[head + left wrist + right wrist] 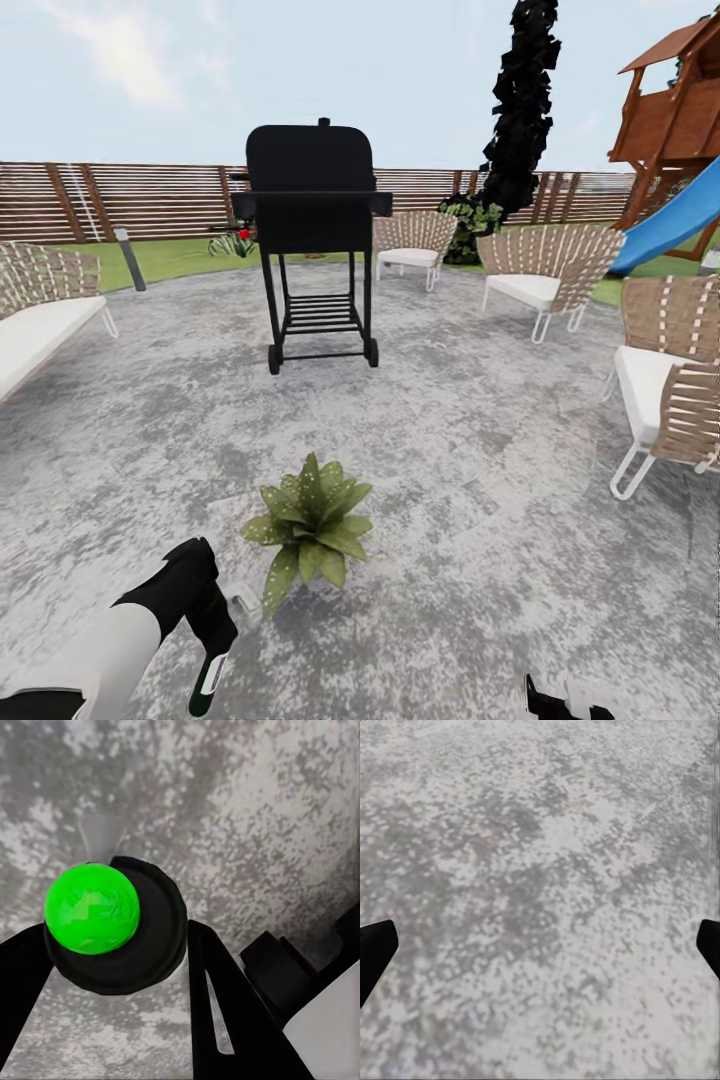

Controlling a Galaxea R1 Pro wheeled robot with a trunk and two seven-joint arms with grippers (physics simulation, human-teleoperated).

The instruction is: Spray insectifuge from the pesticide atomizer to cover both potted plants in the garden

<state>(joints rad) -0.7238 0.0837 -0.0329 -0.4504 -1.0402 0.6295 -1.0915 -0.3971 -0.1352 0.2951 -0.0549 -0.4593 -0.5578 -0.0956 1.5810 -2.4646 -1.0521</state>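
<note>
left claw grips pesticide atomizer beside speckled potted plant.

The left arm reached in from the lower left of the head view, white forearm and black wrist bent downward. Its gripper pointed toward the ground, the two black fingers closed against the atomizer between them, which hung from the gripper with its green top facing the camera in the wrist view. The right gripper sat low at the bottom edge of the head view, its fingertips spread wide apart with nothing between them, facing the ground.
</note>
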